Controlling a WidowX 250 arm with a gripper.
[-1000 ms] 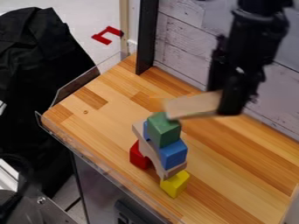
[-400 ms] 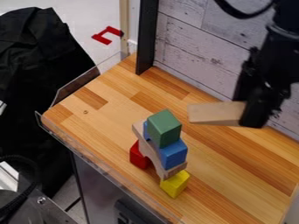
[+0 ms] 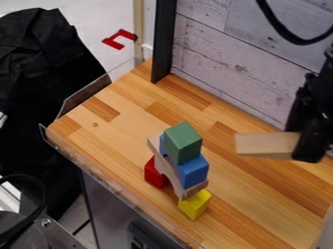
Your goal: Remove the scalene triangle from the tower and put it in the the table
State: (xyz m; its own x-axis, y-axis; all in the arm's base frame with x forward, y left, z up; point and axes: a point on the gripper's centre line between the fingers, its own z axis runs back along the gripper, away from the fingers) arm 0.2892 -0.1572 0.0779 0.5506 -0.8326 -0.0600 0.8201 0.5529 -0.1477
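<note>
Grasps a wooden block [image 3: 265, 145] with the gripper [image 3: 305, 150] at right, apart from the green-topped tower [image 3: 193, 172] below centre, near the plank wall [image 3: 224, 63].

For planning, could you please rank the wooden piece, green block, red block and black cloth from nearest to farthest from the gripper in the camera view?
1. Wooden piece, held in the gripper
2. Green block, atop the tower
3. Red block, tower's lower left
4. Black cloth, far left
</note>
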